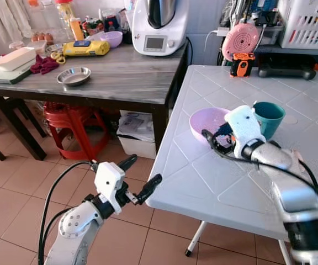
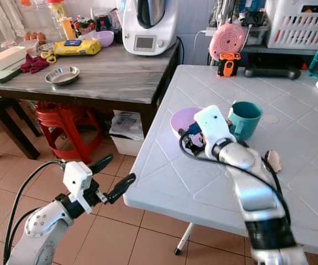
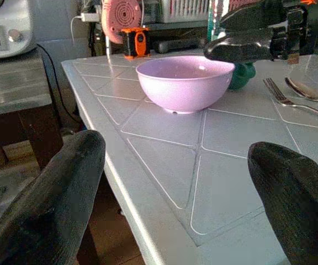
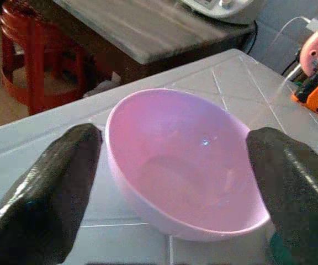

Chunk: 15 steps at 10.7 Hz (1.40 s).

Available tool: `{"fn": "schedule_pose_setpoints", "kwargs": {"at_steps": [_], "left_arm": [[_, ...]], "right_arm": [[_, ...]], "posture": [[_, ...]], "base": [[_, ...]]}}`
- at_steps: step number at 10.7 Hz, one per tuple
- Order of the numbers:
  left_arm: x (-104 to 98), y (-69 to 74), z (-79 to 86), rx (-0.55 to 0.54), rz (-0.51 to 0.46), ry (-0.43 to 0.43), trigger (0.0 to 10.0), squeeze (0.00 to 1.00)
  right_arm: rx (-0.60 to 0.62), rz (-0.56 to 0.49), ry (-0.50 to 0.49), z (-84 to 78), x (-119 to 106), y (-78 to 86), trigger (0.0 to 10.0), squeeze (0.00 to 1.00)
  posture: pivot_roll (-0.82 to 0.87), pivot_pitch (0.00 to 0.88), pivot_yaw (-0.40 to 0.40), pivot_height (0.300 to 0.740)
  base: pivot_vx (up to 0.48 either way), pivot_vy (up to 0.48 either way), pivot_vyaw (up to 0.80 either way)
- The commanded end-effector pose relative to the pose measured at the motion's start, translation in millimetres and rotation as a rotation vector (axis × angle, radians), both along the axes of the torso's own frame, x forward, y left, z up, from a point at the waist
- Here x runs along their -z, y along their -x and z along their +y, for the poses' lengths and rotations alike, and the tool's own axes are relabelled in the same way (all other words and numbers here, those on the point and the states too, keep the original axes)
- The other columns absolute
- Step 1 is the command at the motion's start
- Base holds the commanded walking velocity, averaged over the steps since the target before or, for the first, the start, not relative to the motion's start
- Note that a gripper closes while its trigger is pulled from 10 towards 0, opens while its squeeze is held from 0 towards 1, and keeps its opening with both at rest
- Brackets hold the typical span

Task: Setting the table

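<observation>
Right pincer [image 4: 173,182] spread wide, 2 fingers flanking pink bowl [image 4: 186,160]; left pincer [image 1: 142,176] spread, empty.

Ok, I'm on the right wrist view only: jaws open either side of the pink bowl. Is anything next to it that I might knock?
Observer: Yes, a teal cup stands just to the right of the pink bowl on the white table.
Operator: And where's the left arm?
Observer: The left gripper hovers off the table's left edge, just above the tabletop, jaws open and empty.
</observation>
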<state>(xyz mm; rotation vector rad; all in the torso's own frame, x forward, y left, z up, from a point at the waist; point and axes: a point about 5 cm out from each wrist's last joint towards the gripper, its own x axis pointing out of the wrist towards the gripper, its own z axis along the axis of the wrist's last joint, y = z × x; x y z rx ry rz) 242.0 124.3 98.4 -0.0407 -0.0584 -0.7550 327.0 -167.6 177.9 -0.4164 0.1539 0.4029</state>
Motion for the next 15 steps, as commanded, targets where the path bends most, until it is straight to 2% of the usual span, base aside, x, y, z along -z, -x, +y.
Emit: {"fn": "schedule_pose_setpoints", "kwargs": {"at_steps": [1,5,8,9,10,11,15], "left_arm": [[-1,1.1,0.8,0.002,-0.006,-0.003,10.0,0.0],[1,0.6,0.7,-0.016,0.009,-0.003,10.0,0.0],[3,1.3,0.9,-0.024,0.019,-0.005,10.0,0.0],[4,1.6,1.1,-0.026,0.02,-0.009,10.0,0.0],[4,1.7,1.2,-0.029,0.022,-0.011,10.0,0.0],[5,2.1,0.4,-0.03,0.028,-0.01,10.0,0.0],[6,0.6,-1.3,-0.029,0.03,-0.017,10.0,0.0]], "right_arm": [[-0.045,0.021,0.025,2.9,-1,-4.0,10.0,0.0],[-0.113,0.086,0.089,4.4,6,-24.2,10.0,0.0],[-0.162,0.109,0.13,11.4,17,-29.0,10.0,0.0],[-0.157,0.118,0.142,8.9,21,-29.9,7.7,0.0],[-0.153,0.127,0.144,6.1,23,-30.6,1.3,0.0],[-0.154,0.136,0.164,2.7,27,-31.0,0.0,0.0],[-0.194,0.151,0.214,0.5,34,-29.9,0.0,0.0]], "posture": [[-0.07,0.0,0.066,0.74],[-0.06,0.0,0.068,0.74],[-0.06,0.0,0.071,0.74],[-0.05,0.0,0.07,0.74],[-0.05,0.0,0.071,0.74],[-0.05,0.0,0.072,0.74],[-0.06,0.0,0.07,0.74]], "base": [[0.0,0.0,0.0],[0.0,0.0,0.0],[0.0,0.0,0.0],[0.0,0.0,0.0],[0.0,0.0,0.0],[0.0,0.0,0.0],[0.0,0.0,0.0]]}}
